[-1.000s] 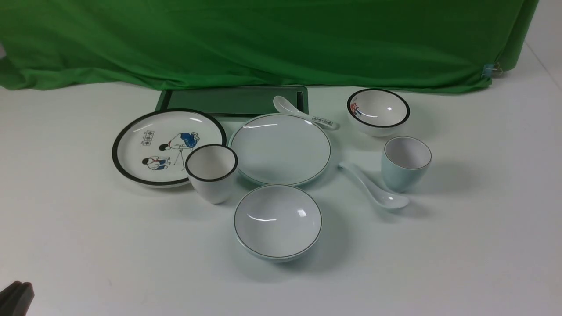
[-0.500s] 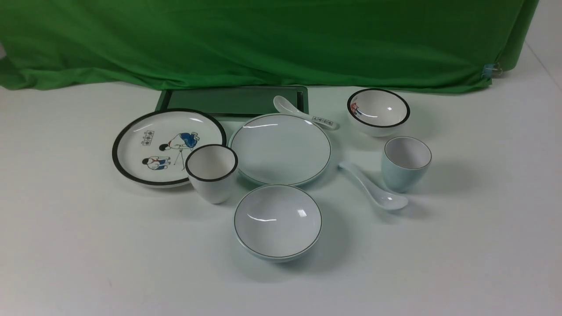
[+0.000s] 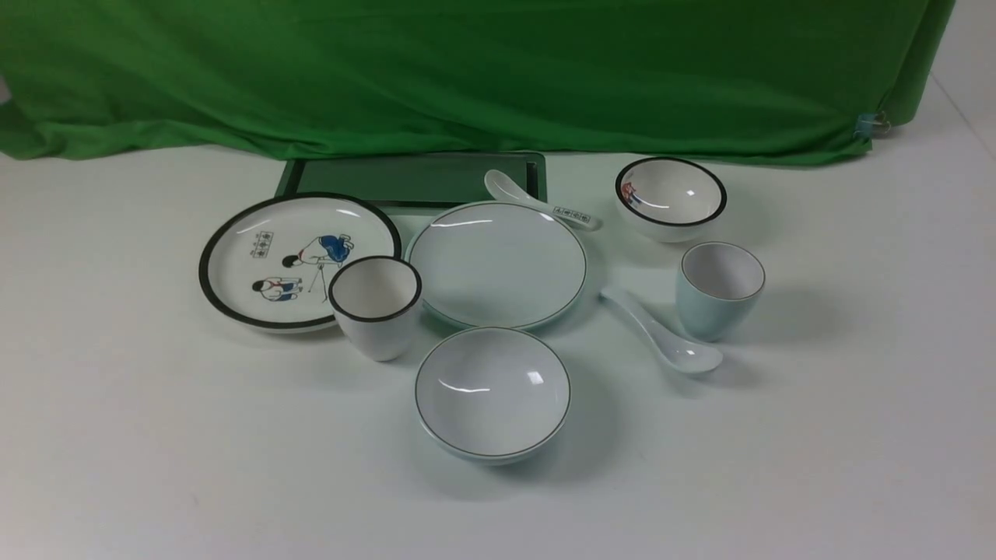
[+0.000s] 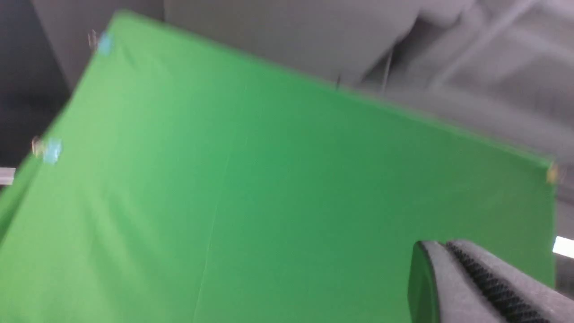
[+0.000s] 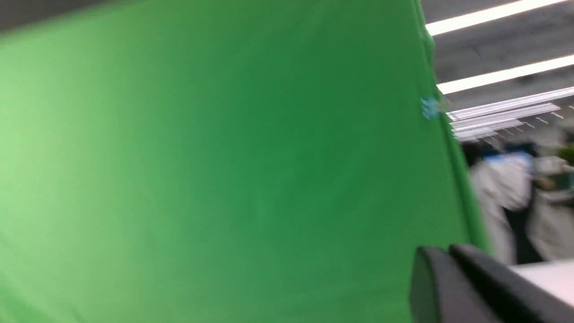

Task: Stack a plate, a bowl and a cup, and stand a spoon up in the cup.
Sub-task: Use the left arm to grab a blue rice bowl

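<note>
My left gripper (image 4: 441, 246) and right gripper (image 5: 444, 249) are clenched, empty; I might wrongly grab the lookalike black-rimmed white ceramic cup (image 3: 375, 305) beside the pale blue-white round plate (image 3: 498, 264).

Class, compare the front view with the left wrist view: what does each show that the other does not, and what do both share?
Only the front view: the white table with the plate, bowl, cup and spoon, plus the picture plate, black-rimmed cup, small bowl, marked spoon and dark tray.
Only the left wrist view: the left tool, shut, and grey room beyond.
Both: the green cloth.
</note>
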You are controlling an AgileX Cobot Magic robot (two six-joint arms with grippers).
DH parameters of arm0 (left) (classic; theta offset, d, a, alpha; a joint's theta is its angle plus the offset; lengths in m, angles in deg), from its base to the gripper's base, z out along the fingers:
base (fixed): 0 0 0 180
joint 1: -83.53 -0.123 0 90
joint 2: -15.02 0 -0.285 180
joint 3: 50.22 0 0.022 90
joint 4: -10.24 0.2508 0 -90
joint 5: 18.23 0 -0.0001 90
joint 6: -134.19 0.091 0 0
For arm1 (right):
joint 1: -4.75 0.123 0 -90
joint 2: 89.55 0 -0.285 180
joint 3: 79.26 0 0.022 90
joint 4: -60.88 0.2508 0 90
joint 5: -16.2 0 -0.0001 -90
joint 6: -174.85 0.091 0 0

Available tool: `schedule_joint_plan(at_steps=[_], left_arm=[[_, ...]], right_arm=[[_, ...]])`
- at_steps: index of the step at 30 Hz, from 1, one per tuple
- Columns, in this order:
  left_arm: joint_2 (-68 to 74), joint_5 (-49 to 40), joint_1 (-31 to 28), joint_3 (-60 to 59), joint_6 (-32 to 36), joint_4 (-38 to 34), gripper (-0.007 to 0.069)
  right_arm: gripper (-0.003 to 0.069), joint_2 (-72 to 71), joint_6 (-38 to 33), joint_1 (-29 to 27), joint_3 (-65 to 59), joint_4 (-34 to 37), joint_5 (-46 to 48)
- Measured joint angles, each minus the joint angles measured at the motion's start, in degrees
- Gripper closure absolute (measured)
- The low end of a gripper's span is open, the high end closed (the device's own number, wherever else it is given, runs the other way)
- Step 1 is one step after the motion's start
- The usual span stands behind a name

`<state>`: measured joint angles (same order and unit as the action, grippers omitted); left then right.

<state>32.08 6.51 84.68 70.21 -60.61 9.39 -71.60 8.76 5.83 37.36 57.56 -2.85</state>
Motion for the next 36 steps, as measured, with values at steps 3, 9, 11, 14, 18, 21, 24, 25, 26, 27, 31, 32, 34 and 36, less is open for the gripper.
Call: schedule_joint_plan(at_steps=[3, 9, 11, 14, 18, 21, 24, 25, 26, 27, 31, 32, 34, 36], left_arm=[[8.48, -6.97, 0.00, 6.87, -0.13, 1.67, 0.0653], [29.74, -17.20, 0.56, 14.18, -3.15, 4.41, 0.0653], [34.62, -24.74, 2.09, 16.36, -2.81, 6.00, 0.0653], [43.98, -44.29, 8.26, 21.58, 3.20, 3.71, 0.0653], [53.61, -55.85, 13.81, 25.94, 9.58, -2.78, 0.0644], [62.83, -57.87, 18.60, 28.84, 11.72, -5.22, 0.0582], [70.20, -57.86, 22.44, 32.61, 12.09, -5.93, 0.0445], [73.22, -57.86, 23.73, 34.47, 12.16, -6.28, 0.0375], [75.20, -57.81, 24.48, 35.76, 12.16, -6.28, 0.0326], [78.11, -57.81, 25.23, 37.41, 12.16, -6.28, 0.0267], [84.85, -57.68, 26.23, 42.28, 12.16, -6.46, 0.0115], [87.69, -57.62, 26.23, 44.13, 12.16, -6.39, 0.0081], [91.59, -57.62, 26.23, 46.28, 12.16, -5.67, 0.0071], [94.52, -57.62, 26.23, 47.63, 12.79, -5.22, 0.0111]], right_arm=[[0.0643, 8.22, -7.93, 0.00, 5.60, 0.00, 3.98], [0.0644, 29.11, -12.04, 1.17, 12.67, 0.00, 13.31], [0.0644, 33.95, -11.50, 3.06, 15.54, 0.06, 21.83], [0.0644, 43.53, -13.91, 8.40, 22.34, 0.06, 43.17], [0.0644, 52.42, -16.48, 13.86, 27.19, 0.06, 54.08], [0.0644, 58.76, -16.99, 18.13, 30.18, 0.11, 54.76], [0.0642, 62.75, -17.37, 20.74, 31.96, 0.15, 52.69], [0.0641, 64.07, -17.70, 21.54, 32.47, 0.24, 52.00], [0.0641, 64.81, -17.84, 21.76, 32.71, 0.23, 51.95], [0.0639, 65.59, -17.91, 21.98, 32.90, 0.23, 51.82], [0.0634, 66.10, -18.03, 22.11, 33.05, 0.23, 51.77], [0.0631, 66.05, -18.03, 22.11, 33.09, 0.23, 51.77], [0.0629, 66.00, -18.05, 22.11, 33.09, 0.23, 51.77], [0.0626, 66.00, -18.05, 22.11, 33.09, 0.23, 51.77]])
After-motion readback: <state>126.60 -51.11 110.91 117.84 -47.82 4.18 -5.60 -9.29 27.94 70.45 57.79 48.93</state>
